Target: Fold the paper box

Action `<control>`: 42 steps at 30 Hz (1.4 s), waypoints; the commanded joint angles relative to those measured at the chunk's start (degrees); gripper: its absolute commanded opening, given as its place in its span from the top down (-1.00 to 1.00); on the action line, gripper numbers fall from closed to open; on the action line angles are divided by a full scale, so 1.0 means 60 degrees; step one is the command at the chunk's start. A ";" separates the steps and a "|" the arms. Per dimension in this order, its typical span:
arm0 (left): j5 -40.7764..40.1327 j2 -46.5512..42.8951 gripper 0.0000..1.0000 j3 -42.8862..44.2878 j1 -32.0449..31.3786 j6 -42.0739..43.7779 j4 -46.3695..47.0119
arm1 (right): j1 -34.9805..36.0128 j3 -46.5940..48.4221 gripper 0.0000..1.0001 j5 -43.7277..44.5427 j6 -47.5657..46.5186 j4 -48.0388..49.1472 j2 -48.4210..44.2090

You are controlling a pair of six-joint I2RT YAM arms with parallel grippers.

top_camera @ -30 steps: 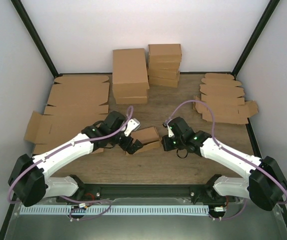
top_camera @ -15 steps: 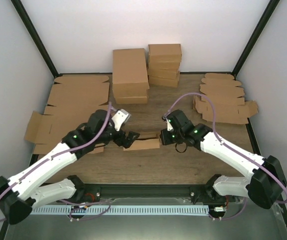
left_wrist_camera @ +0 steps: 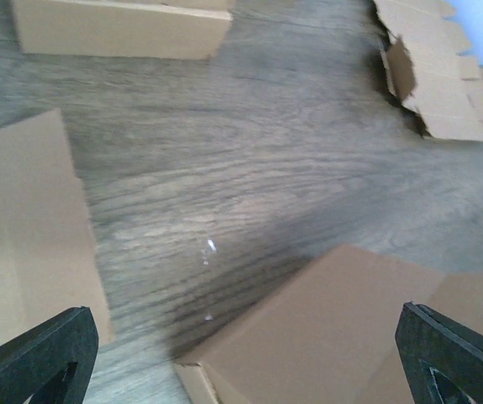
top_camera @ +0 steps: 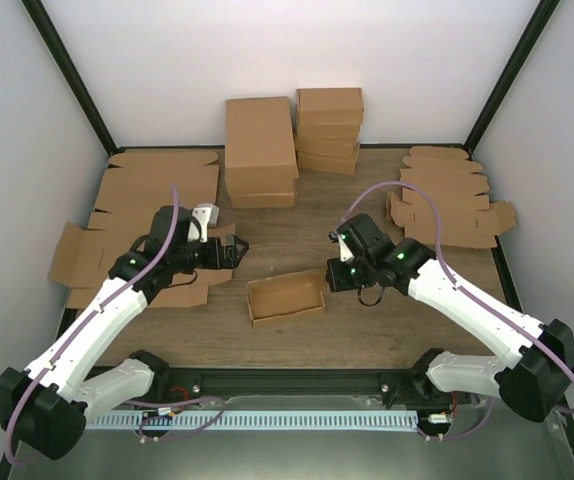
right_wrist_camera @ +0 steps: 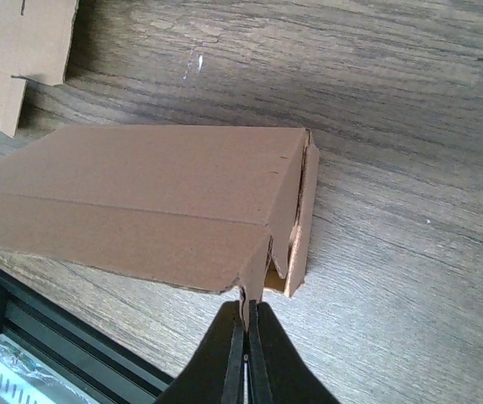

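Right claw (right_wrist_camera: 246, 316), closed, is pinching the paper box's (right_wrist_camera: 140, 194) end-wall corner. Left claw (top_camera: 235, 247) is hovering spread wide, apart from it. Pulled one-sided, the thin wall is likely risking tearing or slipping free.

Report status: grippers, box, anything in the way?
Left gripper open, off the box. Right gripper shut on the paper box flap edge. Box down on the table. Flat cardboard blanks left, apart from it.

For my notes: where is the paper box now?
In the top view the paper box lies on the table near its front middle, its right end pinched by the right hand.
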 commanded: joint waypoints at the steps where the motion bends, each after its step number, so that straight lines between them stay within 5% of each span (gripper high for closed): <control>1: 0.1320 -0.0266 -1.00 -0.0541 0.0017 0.0252 0.0181 | 0.0067 -0.0324 0.97 -0.0144 0.0153 0.0340 -0.0310; 11: 0.1644 -0.1096 -0.79 -0.2267 -0.0232 -0.1913 0.0943 | 0.0061 -0.2221 0.96 -0.0668 0.0308 0.1776 -0.0692; 19: 0.0889 -0.1521 -0.93 -0.2736 -0.0166 -0.2819 0.1461 | 0.0061 -0.2217 0.87 -0.1038 0.0249 0.2028 -0.0488; 25: 0.0949 -0.1143 -0.88 -0.2787 -0.0130 -0.2956 0.1666 | 0.0061 -0.1847 0.50 -0.0927 0.0208 0.1822 -0.0778; 32: 0.0808 -0.1540 -0.88 -0.2956 -0.0116 -0.3513 0.1852 | 0.0061 -0.2009 -0.27 -0.1176 0.0144 0.2366 -0.1033; 42: -0.0224 -0.1995 -1.00 -0.1929 -0.0080 -0.4064 -0.0111 | 0.0046 -0.1263 -0.81 -0.0675 0.0222 0.1653 -0.1465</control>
